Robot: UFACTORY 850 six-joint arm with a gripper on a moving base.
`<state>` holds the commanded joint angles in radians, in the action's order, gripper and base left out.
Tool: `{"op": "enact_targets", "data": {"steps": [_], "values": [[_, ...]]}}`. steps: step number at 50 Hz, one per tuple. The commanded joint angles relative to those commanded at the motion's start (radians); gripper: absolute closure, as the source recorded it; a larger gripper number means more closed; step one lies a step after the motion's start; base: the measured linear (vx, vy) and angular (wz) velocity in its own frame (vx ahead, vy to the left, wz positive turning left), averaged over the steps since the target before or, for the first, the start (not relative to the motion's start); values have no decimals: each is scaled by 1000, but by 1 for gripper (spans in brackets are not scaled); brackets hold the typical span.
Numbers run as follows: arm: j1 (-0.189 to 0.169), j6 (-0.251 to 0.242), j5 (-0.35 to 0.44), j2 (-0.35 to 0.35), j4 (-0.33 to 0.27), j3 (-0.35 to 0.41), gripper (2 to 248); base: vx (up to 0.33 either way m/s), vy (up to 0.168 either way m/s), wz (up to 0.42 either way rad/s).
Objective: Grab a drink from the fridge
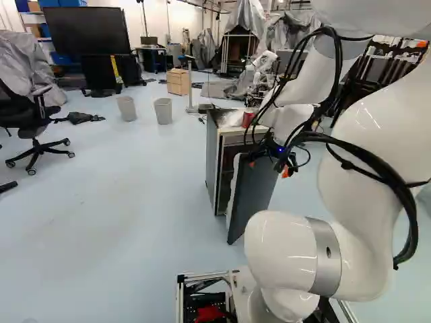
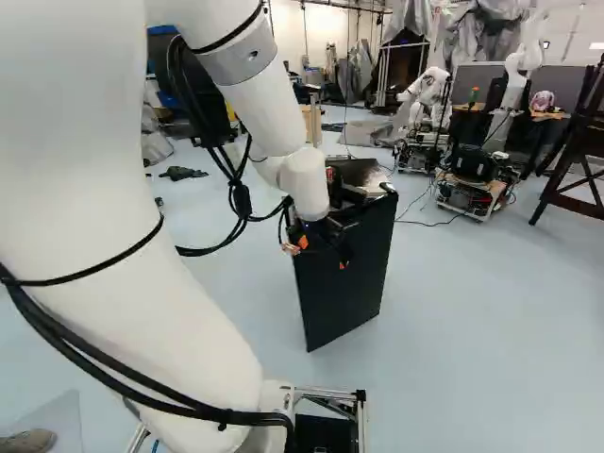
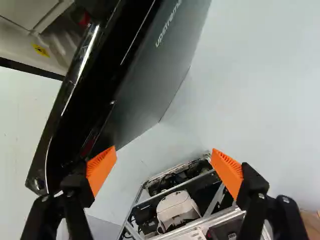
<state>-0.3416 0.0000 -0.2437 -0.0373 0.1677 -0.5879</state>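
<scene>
Open fridge, open claw, nothing held

We see a red, can-like object (image 1: 248,119) on top of the dark grey, box-shaped fridge (image 1: 212,158), beside some crumpled white plastic (image 1: 233,118); we cannot tell if it is a drink. The flat black door (image 2: 351,274) stands open. The black claw with orange pads (image 2: 319,255) is spread wide with nothing in its grasp, one finger right by the door's edge; whether they touch, we cannot tell.

Only our wrist view looks into the white interior (image 3: 27,47), where a yellow sticker (image 3: 41,50) shows, and a small red patch (image 3: 84,20) we cannot identify. Our left base view shows the can-like object; our right shows the door's broad outer face.

The fridge stands on a pale blue floor (image 1: 121,215). Beyond are two grey bins (image 1: 163,111), a black office chair (image 1: 32,124) and another robot (image 2: 429,99).
</scene>
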Motion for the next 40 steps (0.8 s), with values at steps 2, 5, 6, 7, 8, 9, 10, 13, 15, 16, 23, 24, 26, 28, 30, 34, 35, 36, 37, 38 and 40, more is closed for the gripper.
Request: {"op": "enact_targets", "data": {"steps": [2,5,6,7,8,9,10,13,15,16,23,24,26,28,30,34,35,36,37,38,40], "values": [[6,0,7,0,0,0,3,0,0,0],[15,0,18,-2,0,-2,3,0,0,0],[18,0,22,-2,0,-2,3,0,0,0],[21,0,25,-3,0,-3,3,0,0,0],[23,0,29,-3,0,-4,3,0,0,0],[26,0,32,-4,0,-4,3,0,0,0],[28,0,36,-5,0,-5,3,0,0,0],[36,0,47,-8,0,-8,3,0,0,0],[40,0,54,-10,0,-10,3,0,0,0],[43,0,58,-11,0,-11,3,0,0,0],[58,0,83,-19,0,-21,3,0,0,0],[60,0,86,-20,0,-22,3,0,0,0],[64,0,93,-23,0,-25,3,0,0,0],[69,0,101,-26,0,-28,3,0,0,0],[73,0,108,-29,0,-31,3,0,0,0],[80,0,120,-35,0,-37,3,0,0,0],[83,0,123,-36,0,-39,3,0,0,0],[84,0,125,-38,0,-41,3,0,0,0],[86,0,127,-39,0,-42,3,0,0,0],[88,0,129,-41,0,-44,3,0,0,0],[92,0,131,-44,0,-47,3,0,0,0]]}}
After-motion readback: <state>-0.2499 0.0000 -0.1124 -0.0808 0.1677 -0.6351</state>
